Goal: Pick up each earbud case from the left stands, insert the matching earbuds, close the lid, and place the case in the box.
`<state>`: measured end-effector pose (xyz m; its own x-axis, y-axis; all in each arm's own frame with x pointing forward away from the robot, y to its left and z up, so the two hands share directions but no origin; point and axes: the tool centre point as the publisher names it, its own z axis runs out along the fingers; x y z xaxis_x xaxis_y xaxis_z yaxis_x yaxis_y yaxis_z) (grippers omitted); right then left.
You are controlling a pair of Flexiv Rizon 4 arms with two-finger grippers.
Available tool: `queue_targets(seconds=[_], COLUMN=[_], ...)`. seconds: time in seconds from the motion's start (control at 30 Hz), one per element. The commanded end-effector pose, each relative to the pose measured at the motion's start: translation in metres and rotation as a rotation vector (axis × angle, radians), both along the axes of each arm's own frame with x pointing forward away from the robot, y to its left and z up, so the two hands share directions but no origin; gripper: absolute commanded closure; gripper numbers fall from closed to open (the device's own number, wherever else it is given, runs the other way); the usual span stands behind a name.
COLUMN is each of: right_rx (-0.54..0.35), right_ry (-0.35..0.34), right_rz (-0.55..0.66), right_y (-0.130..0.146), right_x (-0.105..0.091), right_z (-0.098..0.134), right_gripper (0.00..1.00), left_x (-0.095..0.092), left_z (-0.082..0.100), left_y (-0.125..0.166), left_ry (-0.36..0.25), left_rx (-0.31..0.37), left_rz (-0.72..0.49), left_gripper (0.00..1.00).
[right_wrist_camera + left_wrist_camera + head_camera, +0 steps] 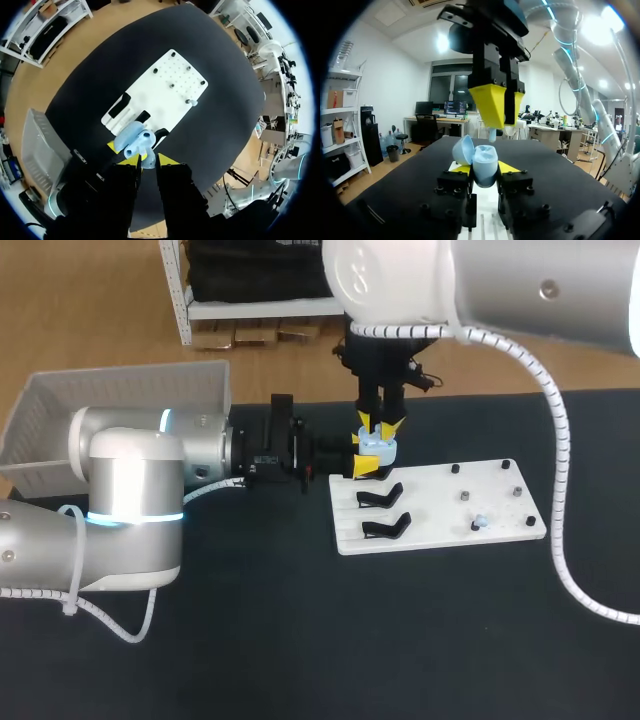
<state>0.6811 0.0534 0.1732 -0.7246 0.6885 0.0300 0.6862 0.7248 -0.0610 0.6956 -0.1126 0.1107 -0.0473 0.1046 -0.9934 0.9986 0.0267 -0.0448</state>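
1. The left gripper point(484, 170) is clamped on the light-blue earbud case point(482, 161). One yellow-tipped finger presses on each side of the case, which is held up off the table point(300, 640).
2. In the head view the case sits just above the back left corner of the white board point(440, 502). Its lid is swung open and leans to one side of the body.
3. The right gripper point(379, 426) points straight down, directly over the open case. Its two yellow tips are drawn close together and pinch a small pale-blue earbud point(492, 135).
4. In the left wrist view the earbud hangs just above the case opening, and a small gap shows between them.
5. Three black stands point(380, 498) point(386, 528) lie on the left part of the board, one in front of another. None carries a case.
6. The right part of the board carries several small dark pegs point(465, 497). Another pale-blue earbud point(481, 523) sits near its front edge.
7. The pale mesh-walled box point(120, 400) stands at the far left of the table, behind the left arm and well apart from the board.
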Motion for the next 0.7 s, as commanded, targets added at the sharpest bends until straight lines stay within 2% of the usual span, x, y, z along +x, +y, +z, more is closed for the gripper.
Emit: queue_targets(seconds=[0.03,0.7], right_rx=[-0.007,-0.015], right_ry=[0.012,0.032], right_rz=[-0.005,-0.034], right_y=[0.0017,-0.0054], right_x=[0.005,0.0104], right_z=[-0.0016,-0.0105], right_gripper=[1.0,1.0], left_x=[0.001,0.001], left_z=[-0.0007,-0.0007], left_y=[0.0,0.0], left_ry=[0.0,0.0], left_rx=[-0.002,-0.002], left_rz=[-0.002,-0.002], left_gripper=[1.0,1.0])
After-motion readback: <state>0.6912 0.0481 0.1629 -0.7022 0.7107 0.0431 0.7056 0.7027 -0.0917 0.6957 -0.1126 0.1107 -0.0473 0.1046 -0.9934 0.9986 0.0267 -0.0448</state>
